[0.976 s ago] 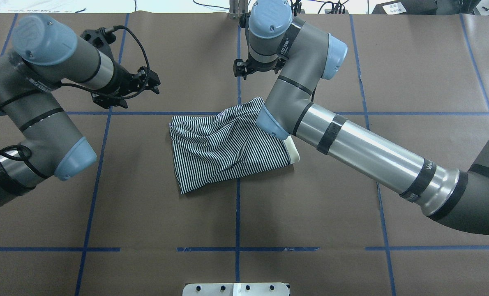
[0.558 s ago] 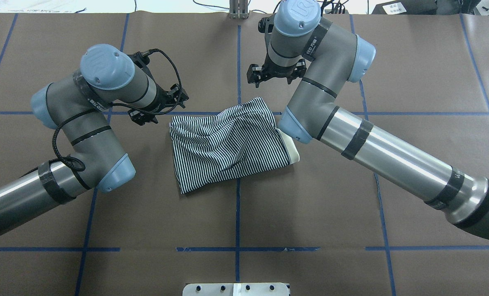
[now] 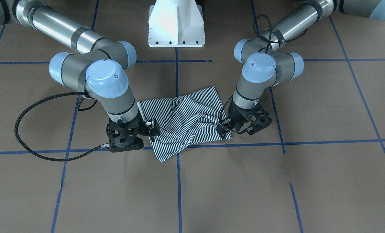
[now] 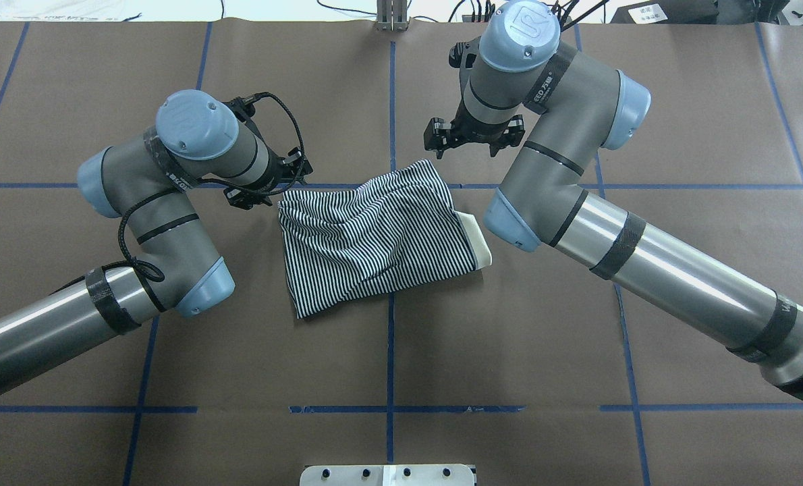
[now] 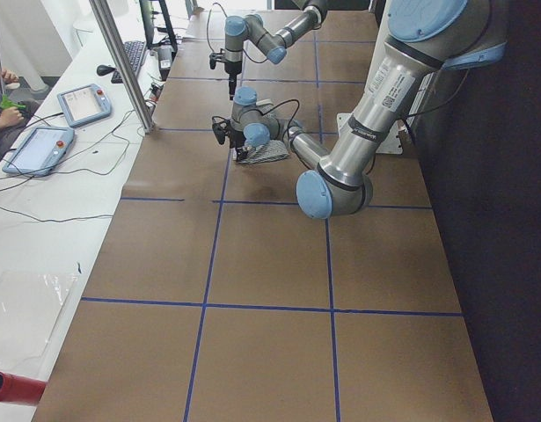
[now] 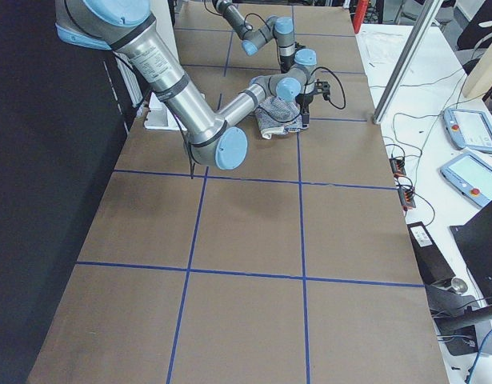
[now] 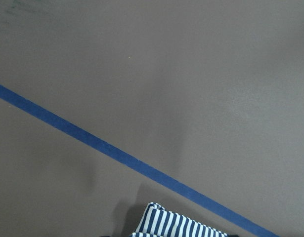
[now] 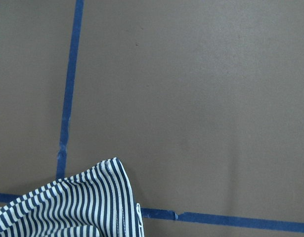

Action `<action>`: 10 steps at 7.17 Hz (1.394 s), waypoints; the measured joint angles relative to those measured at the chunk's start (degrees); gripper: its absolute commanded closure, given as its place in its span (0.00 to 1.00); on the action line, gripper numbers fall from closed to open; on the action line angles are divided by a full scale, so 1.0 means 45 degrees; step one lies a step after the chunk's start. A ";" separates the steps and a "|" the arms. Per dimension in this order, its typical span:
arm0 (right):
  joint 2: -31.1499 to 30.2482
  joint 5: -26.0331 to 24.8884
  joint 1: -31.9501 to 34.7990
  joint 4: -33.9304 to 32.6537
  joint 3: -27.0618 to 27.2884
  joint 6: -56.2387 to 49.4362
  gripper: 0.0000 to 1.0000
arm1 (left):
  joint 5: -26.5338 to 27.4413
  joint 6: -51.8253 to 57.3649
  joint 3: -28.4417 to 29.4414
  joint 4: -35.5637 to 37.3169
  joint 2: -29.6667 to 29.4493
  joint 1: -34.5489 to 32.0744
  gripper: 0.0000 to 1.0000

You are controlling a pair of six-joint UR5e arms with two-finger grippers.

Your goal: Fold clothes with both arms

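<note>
The striped polo shirt lies folded and rumpled at the table's middle, its cream collar poking out on the right side. My left gripper points down just beside the shirt's far left corner; the front view has the left gripper at that corner, open. My right gripper hangs just beyond the far right corner, and the front view shows the right gripper open beside the shirt's edge. Each wrist view catches only a striped corner on brown paper, with no fingers showing.
Brown paper with blue tape lines covers the table. The white pedestal base stands at the robot's side. A metal post rises at the far edge. A side bench holds tablets, with a person's hand nearby.
Both arms have swung in toward the shirt: the left gripper moved right to the far left corner, and the right gripper shifted right and nearer the far right corner. The shirt has not moved.
</note>
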 measured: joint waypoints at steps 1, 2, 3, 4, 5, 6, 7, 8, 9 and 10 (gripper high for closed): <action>-0.0014 0.0036 0.0000 -0.0006 0.0017 0.0024 0.00 | 0.0058 -0.0002 0.0110 -0.0083 -0.0012 0.0068 0.32; -0.0015 0.0052 0.0000 -0.0008 0.0022 0.0032 0.00 | 0.0092 0.0004 0.0124 -0.0097 -0.0009 0.0118 0.32; -0.0011 0.0058 0.0000 -0.0008 0.0026 0.0034 0.00 | 0.0116 0.0008 0.0101 -0.0083 0.0014 0.0140 0.32; -0.0007 0.0061 0.0000 -0.0009 0.0026 0.0036 0.00 | 0.0132 0.0010 0.0054 -0.0054 0.0048 0.0152 0.32; -0.0005 0.0061 0.0000 -0.0009 0.0027 0.0041 0.00 | 0.0149 0.0002 -0.0020 -0.0007 0.0076 0.0218 0.32; -0.0008 0.0061 0.0000 -0.0013 0.0027 0.0049 0.00 | 0.0173 -0.0020 -0.0156 0.0051 0.0093 0.0356 0.37; -0.0015 0.0062 0.0000 -0.0017 0.0027 0.0053 0.00 | 0.0190 -0.0107 -0.0338 0.0150 0.0098 0.0523 0.52; -0.0021 0.0062 0.0000 -0.0014 0.0027 0.0055 0.00 | 0.0203 -0.0263 -0.0489 0.0264 0.0109 0.0677 0.74; -0.0021 0.0062 0.0000 -0.0010 0.0027 0.0055 0.00 | 0.0228 -0.0359 -0.0610 0.0353 0.0143 0.0766 0.95; -0.0022 0.0062 0.0000 -0.0010 0.0027 0.0060 0.00 | 0.0263 -0.0398 -0.0692 0.0441 0.0192 0.0810 1.00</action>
